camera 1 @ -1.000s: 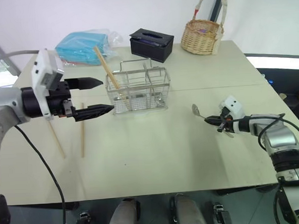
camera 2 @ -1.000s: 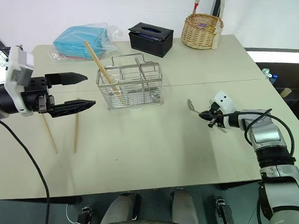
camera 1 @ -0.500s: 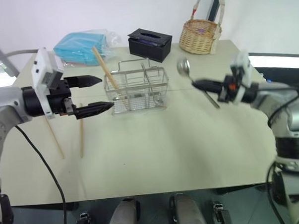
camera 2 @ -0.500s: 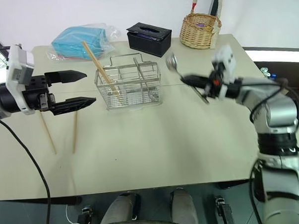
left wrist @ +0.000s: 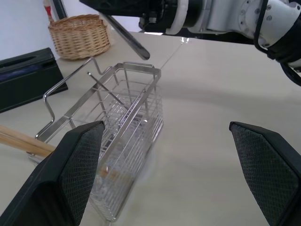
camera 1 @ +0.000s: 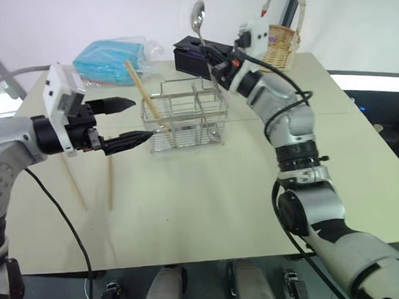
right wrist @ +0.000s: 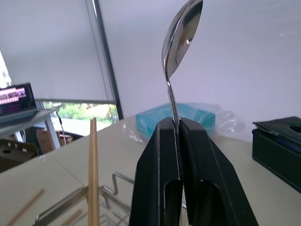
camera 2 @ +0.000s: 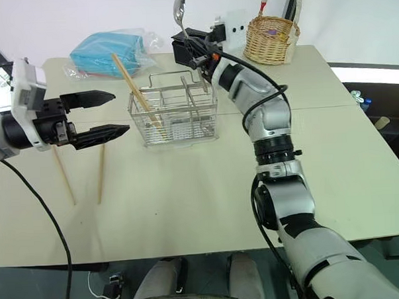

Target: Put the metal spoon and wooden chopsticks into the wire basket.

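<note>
Metal spoon point(camera 1: 197, 16) upright in right claw point(camera 1: 212, 58), no legible writing

The metal spoon point(right wrist: 181, 35) was polished silver, its bowl mirror-glossy. The wire basket point(camera 1: 184, 121) was thin, shiny metal wire. The wooden chopsticks point(camera 1: 143, 92) were plain, matt light-brown wood. The desk point(camera 1: 208, 195) had a smooth, matt cream top. The left end effector point(left wrist: 169, 174) had matt black fingers point(left wrist: 77, 169) with a fine cross-hatched texture. The right end effector point(right wrist: 181, 141) looked like smooth black plastic. A wicker basket point(camera 1: 277, 45) was rough woven cane. A blue pack point(camera 1: 109, 59) lay under clear, crinkly, glossy plastic film.
</note>
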`<state>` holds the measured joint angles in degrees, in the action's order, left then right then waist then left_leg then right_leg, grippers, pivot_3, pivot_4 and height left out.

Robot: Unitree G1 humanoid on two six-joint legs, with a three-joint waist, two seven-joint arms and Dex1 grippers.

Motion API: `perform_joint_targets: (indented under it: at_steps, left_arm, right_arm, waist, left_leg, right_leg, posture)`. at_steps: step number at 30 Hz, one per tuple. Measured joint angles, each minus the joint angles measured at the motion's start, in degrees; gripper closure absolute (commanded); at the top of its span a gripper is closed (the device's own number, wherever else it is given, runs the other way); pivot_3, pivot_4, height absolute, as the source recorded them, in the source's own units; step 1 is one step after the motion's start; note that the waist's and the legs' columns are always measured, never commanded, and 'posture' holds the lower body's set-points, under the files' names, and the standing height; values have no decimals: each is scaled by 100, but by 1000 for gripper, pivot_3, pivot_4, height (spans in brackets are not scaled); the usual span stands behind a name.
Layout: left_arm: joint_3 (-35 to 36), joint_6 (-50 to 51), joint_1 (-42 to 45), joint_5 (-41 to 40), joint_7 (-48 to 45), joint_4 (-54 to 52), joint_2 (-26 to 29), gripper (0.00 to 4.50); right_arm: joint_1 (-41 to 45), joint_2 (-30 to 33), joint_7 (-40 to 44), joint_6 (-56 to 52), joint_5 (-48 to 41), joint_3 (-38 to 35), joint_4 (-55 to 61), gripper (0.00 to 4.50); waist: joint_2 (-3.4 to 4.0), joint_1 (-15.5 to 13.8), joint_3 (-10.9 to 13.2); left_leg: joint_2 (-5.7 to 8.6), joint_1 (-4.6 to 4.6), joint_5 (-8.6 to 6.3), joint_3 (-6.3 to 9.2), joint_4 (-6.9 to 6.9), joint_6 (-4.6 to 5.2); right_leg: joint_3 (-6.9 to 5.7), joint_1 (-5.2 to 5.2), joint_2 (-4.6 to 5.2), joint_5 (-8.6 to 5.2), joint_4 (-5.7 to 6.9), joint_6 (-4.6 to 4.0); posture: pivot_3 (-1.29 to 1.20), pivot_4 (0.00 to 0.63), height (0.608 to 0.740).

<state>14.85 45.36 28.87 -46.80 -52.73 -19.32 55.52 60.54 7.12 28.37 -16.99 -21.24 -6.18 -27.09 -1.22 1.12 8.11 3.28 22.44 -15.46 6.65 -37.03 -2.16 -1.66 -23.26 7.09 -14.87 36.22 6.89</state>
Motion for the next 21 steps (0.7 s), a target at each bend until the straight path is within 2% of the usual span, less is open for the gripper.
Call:
perform_joint_targets:
  at_steps: [2, 5, 11, 12, 17, 21]
  left_arm:
    - [38, 37, -3, -9, 55, -13, 7, 0]
    - [145, 77, -14, -44, 126, -133, 11, 0]
    - [249, 159, -18, -124, 247, -218, 59, 0]
    - [249, 161, -17, -126, 263, -218, 59, 0]
    - [237, 158, 65, -121, 300, -119, 49, 0]
    - [231, 151, 222, -96, 492, 87, -58, 0]
  right_arm:
    - [-1, -50, 3, 230, 71, 13, -245, 4470]
    - [-102, -90, 64, 357, 134, 37, -397, 3495]
    - [-459, -133, 73, 341, 251, 150, -398, 380]
    - [-458, -133, 33, 355, 263, 148, -393, 27]
    - [-443, -7, -36, 275, 230, 95, -259, 27]
    - [-267, 485, 241, -116, -62, -75, 307, 27]
  waist:
    - [2, 5, 1]
    - [3, 13, 2]
    - [3, 26, 2]
    - [3, 28, 2]
    - [6, 19, 4]
    - [1, -5, 1]
  left_leg:
    - [0, -1, 0, 0, 0, 0]
    - [-4, -2, 0, 1, -1, 0]
    - [-6, -6, 3, 2, -2, -4]
    - [-7, -6, 4, 2, -2, -5]
    - [-9, -10, 4, 4, -3, -6]
    - [-7, -6, 4, 4, -3, -6]
  right_leg:
    - [0, -1, -6, 0, 1, 0]
    - [0, -4, -15, 0, 1, 0]
    - [5, -4, -21, 4, 13, -8]
    - [5, -6, -23, 7, 13, -13]
    - [4, -8, -27, 8, 13, -15]
    - [4, -6, -25, 9, 12, -14]
  posture:
    - [0, 150, 661]
    - [0, 150, 661]
    - [0, 150, 661]
    - [0, 150, 661]
    - [0, 150, 661]
    - [0, 150, 661]
